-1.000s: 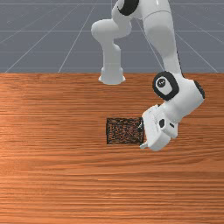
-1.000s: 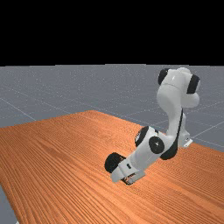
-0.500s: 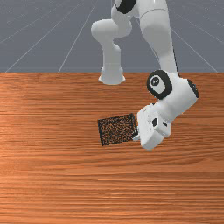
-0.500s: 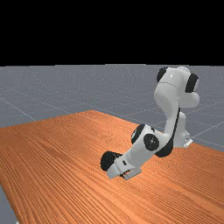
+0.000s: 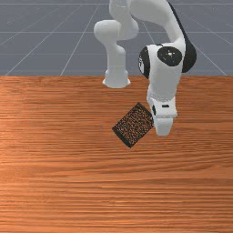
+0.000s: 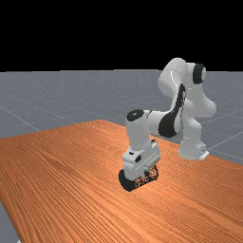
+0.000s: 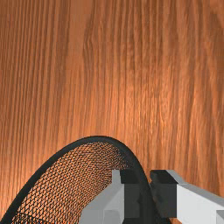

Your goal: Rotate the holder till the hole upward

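Grey floor (image 6: 28,104), ruled with pale lines, stretches beyond the table and well apart from the holder (image 5: 134,125). Orange-brown wood makes up the table (image 5: 54,182), its surface spreading out around the holder on every side.

White and grey, the arm (image 6: 139,134) has its foot on the far side of the holder in the front view, and from there it bends over and comes down to the holder's open end. The claw (image 6: 147,173) is at that end, pointing down in the far view, clamped on the holder's wall at the rim (image 7: 98,139).

Black mesh forms the holder, which lies on its side, slanted in the front view. Its solid bottom (image 6: 124,180) is towards the far view's left, and its open end faces the far view's right, so the hole looks sideways, not upward. I cannot tell whether the holder touches the wood all along its side.

Smallest are the dark fingertips, seen in the wrist view: one (image 7: 132,197) stands inside the holder and the other (image 7: 165,197) outside, close together with the wall pinched between them.
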Controlling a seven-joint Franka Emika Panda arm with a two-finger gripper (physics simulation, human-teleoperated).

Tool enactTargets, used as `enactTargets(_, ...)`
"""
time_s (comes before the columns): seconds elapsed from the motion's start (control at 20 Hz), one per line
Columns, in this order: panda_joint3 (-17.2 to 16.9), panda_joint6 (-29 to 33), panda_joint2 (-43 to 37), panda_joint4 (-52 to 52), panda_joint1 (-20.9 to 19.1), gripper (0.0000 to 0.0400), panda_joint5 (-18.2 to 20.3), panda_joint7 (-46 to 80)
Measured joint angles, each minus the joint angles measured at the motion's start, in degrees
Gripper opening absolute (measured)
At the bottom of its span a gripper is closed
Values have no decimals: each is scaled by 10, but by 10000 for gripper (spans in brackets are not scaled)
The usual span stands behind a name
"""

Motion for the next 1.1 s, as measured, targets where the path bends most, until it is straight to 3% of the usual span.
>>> enactTargets(0.45, -3, -58, -100, -47, -49, 51, 170, -114)
enactTargets(0.7, -41, -69, -217, -210, -40, 52, 270, -219)
enactTargets(0.8, -50, -73, -220, -211, -51, 51, 295, -247)
enactTargets(0.85, -57, -49, -226, -219, -52, 175, 294, -255)
enactTargets(0.9, -60, 23, -241, -236, -45, 263, 261, -237)
enactTargets(0.95, -56, 9, -224, -232, -57, 317, 292, -266)
enactTargets(1.1, -53, 105, -219, -259, -49, 381, 250, -235)
